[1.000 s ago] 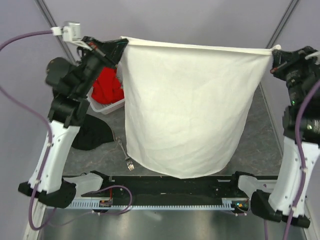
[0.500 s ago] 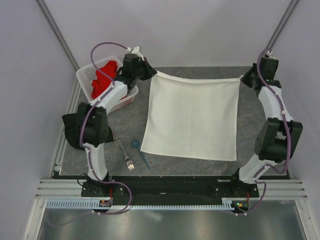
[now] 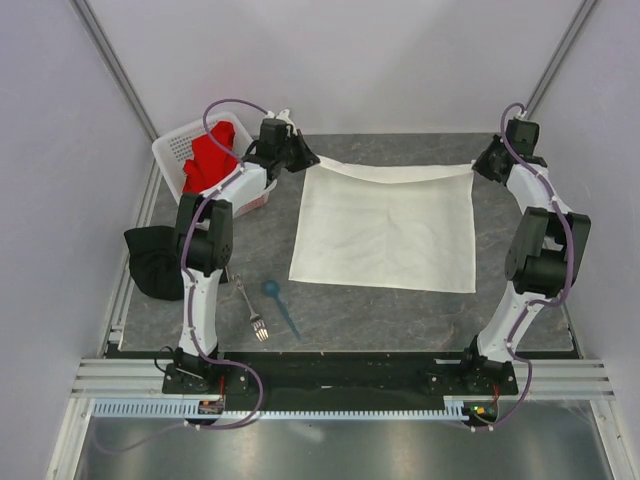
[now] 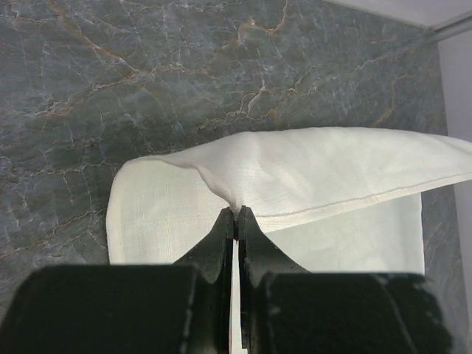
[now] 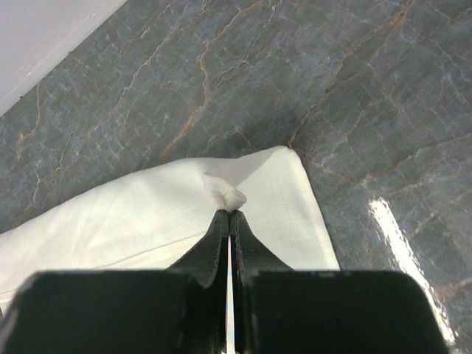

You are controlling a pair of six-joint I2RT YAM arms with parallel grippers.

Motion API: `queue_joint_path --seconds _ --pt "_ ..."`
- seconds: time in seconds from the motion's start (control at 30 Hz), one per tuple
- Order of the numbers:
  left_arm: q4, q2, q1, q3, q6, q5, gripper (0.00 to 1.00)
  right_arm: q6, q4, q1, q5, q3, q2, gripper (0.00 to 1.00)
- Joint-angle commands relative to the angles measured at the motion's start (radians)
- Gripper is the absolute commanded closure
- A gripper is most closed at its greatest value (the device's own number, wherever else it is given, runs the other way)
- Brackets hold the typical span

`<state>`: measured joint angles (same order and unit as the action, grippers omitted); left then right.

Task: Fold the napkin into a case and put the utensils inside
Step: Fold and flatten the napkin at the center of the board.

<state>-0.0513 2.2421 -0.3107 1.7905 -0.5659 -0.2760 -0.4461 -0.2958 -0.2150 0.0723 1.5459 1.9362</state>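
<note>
**Desk:** What is front and centre?

**Photographer:** A large cream-white fabric napkin (image 3: pixel 385 240) spread over the middle of a grey marbled surface (image 3: pixel 400 315), seen from above. Most of it lies flat. Its far edge is lifted and doubled back toward the near side as a narrow band strung between the two arms.

**Desk:** And the arms?

**Photographer:** The left end effector (image 3: pixel 306 160) has its fingers pressed together on the napkin's far left corner; its wrist camera shows the fabric pinched at the very tips and the hem running off to the right over the layer beneath. The right end effector (image 3: pixel 482 166) is clamped the same way on the far right corner, with a small tuft of cloth bunched at its tips. Both sit well above the surface.

**Desk:** The cutlery?

**Photographer:** Left of the napkin's near left corner, clear of the cloth. A thin silver metal fork (image 3: pixel 251 311) lies with its tines toward the near edge, close to the left arm. Just beside it on the right is a small blue plastic spoon (image 3: pixel 279 304), bowl toward the far side, handle angled near and right. They are not touching.

**Desk:** Anything else?

**Photographer:** A white perforated plastic basket (image 3: pixel 174 150) at far left holding a bright red cloth (image 3: pixel 209 162), and a black cloth (image 3: pixel 154 263) bunched at the surface's left edge.
</note>
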Motion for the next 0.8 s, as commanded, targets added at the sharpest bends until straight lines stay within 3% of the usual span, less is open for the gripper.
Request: queue_joint_path --seconds 0.0,0.3,0.57,0.77 --pt "-0.042 -0.18 0.002 -0.066 0.015 0.006 0.98 0.015 -0.072 0.003 -0.031 -0.016 -0.124 1.0" --pt "-0.317 -0.478 0.001 -0.313 -0.046 0.014 0.98 -0.054 -0.363 -0.012 -0.212 -0.231 -0.423 1.0" --pt "-0.32 -0.742 -0.013 -0.721 -0.094 -0.081 0.98 -0.094 -0.469 -0.012 -0.198 -0.509 -0.684 1.0" --pt "-0.311 -0.831 -0.105 -0.891 -0.101 -0.097 0.98 -0.143 -0.508 -0.012 -0.258 -0.658 -0.753 1.0"
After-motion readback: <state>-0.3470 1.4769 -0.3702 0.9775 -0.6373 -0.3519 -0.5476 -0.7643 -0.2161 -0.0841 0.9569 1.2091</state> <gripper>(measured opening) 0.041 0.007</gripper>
